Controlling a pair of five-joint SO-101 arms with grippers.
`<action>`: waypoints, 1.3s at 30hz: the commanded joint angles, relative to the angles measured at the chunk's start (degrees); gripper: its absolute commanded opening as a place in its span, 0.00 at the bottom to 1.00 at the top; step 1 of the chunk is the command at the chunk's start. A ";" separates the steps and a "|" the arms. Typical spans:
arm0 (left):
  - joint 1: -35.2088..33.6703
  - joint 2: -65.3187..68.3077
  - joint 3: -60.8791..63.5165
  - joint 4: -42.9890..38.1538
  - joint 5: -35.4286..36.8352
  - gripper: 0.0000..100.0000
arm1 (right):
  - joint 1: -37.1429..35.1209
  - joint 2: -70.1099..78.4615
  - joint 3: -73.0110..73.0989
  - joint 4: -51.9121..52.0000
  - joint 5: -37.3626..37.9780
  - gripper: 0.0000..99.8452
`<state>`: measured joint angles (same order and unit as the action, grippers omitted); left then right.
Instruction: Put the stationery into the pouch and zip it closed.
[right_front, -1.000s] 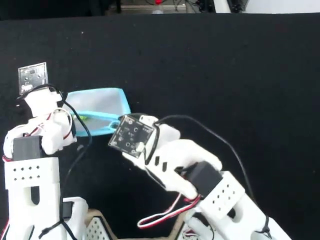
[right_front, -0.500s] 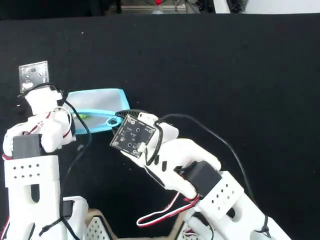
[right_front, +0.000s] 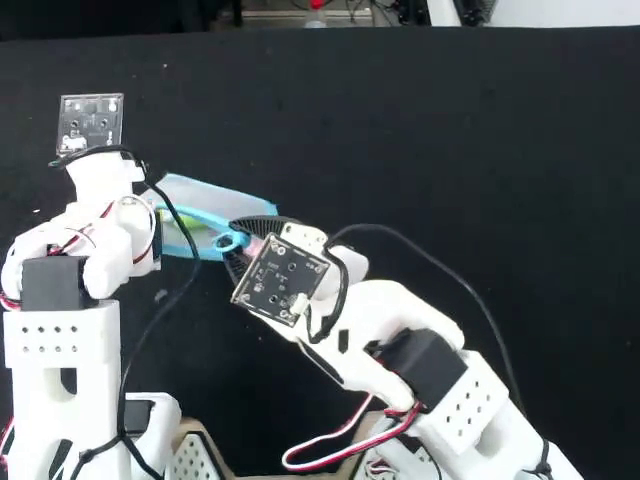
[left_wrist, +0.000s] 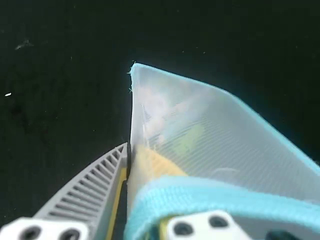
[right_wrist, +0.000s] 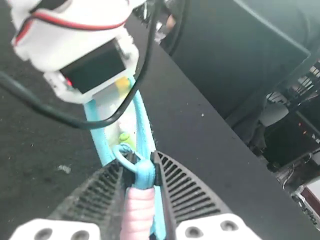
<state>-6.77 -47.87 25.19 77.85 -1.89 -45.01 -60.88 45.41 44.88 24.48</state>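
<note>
At the pouch's zip end, the right gripper (right_wrist: 142, 161) is clenched on the blue zip band (right_wrist: 142, 117) beside the ring pull (right_wrist: 122, 152), with something pink between its jaws. At the opposite end, the left gripper (left_wrist: 130, 156) grasps the translucent blue pouch (right_front: 203, 195). Yellow stationery (left_wrist: 150, 162) and a green piece (left_wrist: 190, 140) show through its mesh, over the black table (right_front: 450, 150).

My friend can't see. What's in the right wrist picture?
The right hand pinches the blue zip edge of the pouch, beside its ring pull. Farther off, the white left arm sits over the pouch's other end, above the black table.
</note>
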 joint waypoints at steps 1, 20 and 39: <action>1.36 -0.09 -5.23 0.18 -0.53 0.03 | 2.73 -1.63 -6.37 4.13 0.35 0.01; 1.63 0.00 -3.47 -2.64 -0.09 0.10 | 9.23 -1.19 -6.11 5.63 0.44 0.01; 1.71 -0.79 -18.68 1.85 -0.18 0.15 | 9.23 -1.01 -1.80 -3.60 0.00 0.01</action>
<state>-5.89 -47.87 12.09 77.49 -1.89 -36.48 -60.88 44.00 43.21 24.48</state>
